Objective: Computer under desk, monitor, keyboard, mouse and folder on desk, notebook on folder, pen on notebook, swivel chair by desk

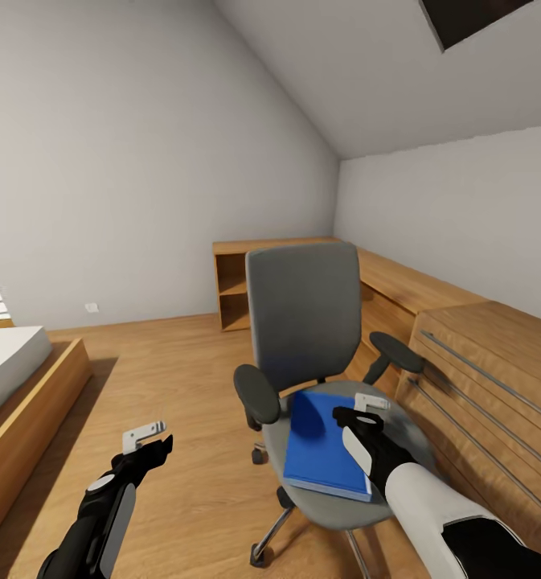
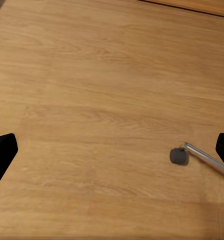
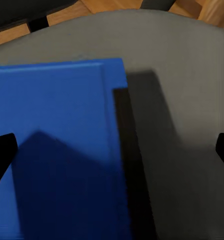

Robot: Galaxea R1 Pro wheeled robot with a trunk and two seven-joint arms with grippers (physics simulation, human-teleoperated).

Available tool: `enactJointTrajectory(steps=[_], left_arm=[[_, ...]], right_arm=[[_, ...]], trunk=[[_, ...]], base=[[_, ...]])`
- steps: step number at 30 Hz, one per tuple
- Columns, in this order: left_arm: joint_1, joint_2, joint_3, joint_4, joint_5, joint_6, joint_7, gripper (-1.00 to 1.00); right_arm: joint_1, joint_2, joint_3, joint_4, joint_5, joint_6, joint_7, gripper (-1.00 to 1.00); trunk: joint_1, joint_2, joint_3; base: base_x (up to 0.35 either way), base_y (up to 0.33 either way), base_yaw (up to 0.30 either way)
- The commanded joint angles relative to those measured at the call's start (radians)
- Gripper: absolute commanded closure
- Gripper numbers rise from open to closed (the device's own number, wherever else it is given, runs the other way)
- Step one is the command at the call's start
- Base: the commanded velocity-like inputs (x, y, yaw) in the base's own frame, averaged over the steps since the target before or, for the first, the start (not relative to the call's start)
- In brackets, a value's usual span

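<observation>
The swivel chair [image 1: 302,314] stands in front of me with its grey back upright. The blue folder [image 1: 318,446] lies flat on its seat [image 3: 181,100]. My right gripper [image 1: 358,414] hovers open just above the folder's [image 3: 57,150] right edge, straddling folder and seat, with nothing between its fingers [image 3: 2,152]. Lower left, my left gripper [image 1: 153,442] hangs open over the wooden floor, away from the chair. One chair caster [image 2: 178,156] and a chrome leg [image 2: 206,159] lie below it. The desk, monitor, keyboard, mouse, computer, notebook and pen are out of view.
A light wooden drawer cabinet [image 1: 495,378] stands close against the chair's right side. A low wooden shelf unit [image 1: 246,281] runs along the back wall and corner. A bed in a wooden frame [image 1: 29,386] is at the left. Open floor lies between bed and chair.
</observation>
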Motion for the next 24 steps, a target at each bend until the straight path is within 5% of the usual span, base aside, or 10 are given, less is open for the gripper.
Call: enactJointTrajectory(steps=[1,24], left_arm=[[0.000,-0.001,0.001,-0.002,0.009,0.005,0.005,-1.00],[0.000,-0.001,0.001,-0.001,0.011,0.005,0.006,-1.00]], right_arm=[[0.000,-0.001,0.008,0.036,-0.017,0.007,-0.008,-1.00],[0.000,-0.001,0.010,0.036,-0.015,0.007,-0.007,-1.00]], trunk=[[0.000,0.000,-0.001],[0.000,0.000,-0.001]], base=[[-0.064,0.000,0.000],[-0.177,0.000,0.000]])
